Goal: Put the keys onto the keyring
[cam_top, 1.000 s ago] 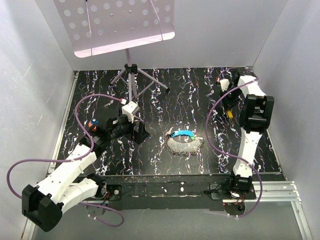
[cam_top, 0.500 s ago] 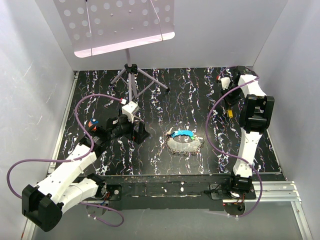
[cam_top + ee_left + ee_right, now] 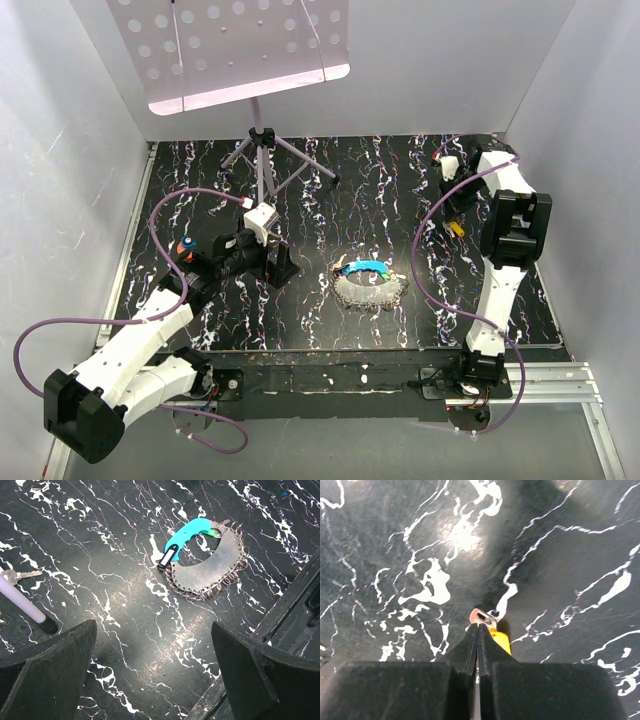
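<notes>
The keyring [image 3: 371, 288] is a crescent metal plate edged with many small rings, with a cyan clip [image 3: 184, 536] on top; it lies mid-table [image 3: 212, 569]. My right gripper [image 3: 479, 628] is at the back right [image 3: 457, 222], shut on the yellow-orange key [image 3: 501, 641], whose metal end [image 3: 482, 616] pokes out past the fingertips just above the table. My left gripper [image 3: 154, 630] is open and holds nothing, high over the table to the left of the keyring [image 3: 283, 268]. A silver key blade [image 3: 24, 574] lies at the left edge of the left wrist view, its head cut off.
A music stand's tripod [image 3: 262, 160] stands at the back centre; one pale leg with a black foot [image 3: 27, 607] reaches down beside the silver key. The black marbled mat [image 3: 320, 320] ends at a metal rail along the near edge. White walls close in both sides.
My right gripper has closed its jaws on the yellow-orange key. The left arm and the keyring have not moved.
</notes>
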Controlling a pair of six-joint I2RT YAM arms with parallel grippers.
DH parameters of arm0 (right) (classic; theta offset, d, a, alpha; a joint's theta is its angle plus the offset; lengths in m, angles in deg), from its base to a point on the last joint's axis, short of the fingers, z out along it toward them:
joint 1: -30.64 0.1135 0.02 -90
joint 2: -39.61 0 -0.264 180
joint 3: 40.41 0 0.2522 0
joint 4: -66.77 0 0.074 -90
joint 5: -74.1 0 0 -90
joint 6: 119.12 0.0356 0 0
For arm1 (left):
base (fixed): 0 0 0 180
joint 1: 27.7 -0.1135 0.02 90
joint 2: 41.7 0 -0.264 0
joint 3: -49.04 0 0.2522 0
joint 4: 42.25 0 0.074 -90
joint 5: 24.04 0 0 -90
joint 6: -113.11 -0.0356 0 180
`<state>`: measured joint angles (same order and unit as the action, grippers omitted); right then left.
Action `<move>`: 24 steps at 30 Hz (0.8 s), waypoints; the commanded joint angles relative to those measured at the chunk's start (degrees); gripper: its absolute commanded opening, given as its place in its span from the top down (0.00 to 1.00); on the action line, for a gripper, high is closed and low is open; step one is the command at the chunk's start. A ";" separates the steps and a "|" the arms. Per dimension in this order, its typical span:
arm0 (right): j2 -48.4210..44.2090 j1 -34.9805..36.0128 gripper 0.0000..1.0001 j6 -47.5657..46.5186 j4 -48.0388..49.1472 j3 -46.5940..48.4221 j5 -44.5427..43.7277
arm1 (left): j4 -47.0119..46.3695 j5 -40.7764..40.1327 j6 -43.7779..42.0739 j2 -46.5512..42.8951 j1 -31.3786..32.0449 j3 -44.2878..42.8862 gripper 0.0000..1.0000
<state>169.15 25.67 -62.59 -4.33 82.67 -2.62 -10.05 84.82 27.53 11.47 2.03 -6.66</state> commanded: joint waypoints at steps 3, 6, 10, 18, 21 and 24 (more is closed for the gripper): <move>-8.33 -0.39 0.99 -0.72 0.21 -5.68 6.76 | -0.42 0.92 -0.82 -1.31 -0.21 -0.87 0.00; -11.05 -0.21 0.99 -0.63 0.91 -8.50 8.43 | -0.77 1.27 -0.74 -1.75 -0.21 -0.70 0.00; -13.69 -0.21 0.99 -1.07 1.62 -12.80 11.06 | -0.95 1.54 -0.82 -1.84 -0.21 -0.52 0.00; -19.05 0.57 0.99 -0.72 4.08 -22.82 15.81 | -1.12 1.89 -0.82 -2.19 -0.12 -0.34 0.01; -22.04 2.15 0.99 -0.63 4.87 -27.47 17.30 | -1.12 2.15 -0.82 -2.37 -0.21 -0.25 0.01; -24.24 4.00 0.99 -0.02 6.27 -32.22 18.10 | -1.12 2.50 -0.74 -2.37 -0.12 -0.08 0.01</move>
<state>150.02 27.06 -62.70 -0.20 54.71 11.59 -10.51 86.21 27.53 10.53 2.03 -6.66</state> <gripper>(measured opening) 0.022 0.993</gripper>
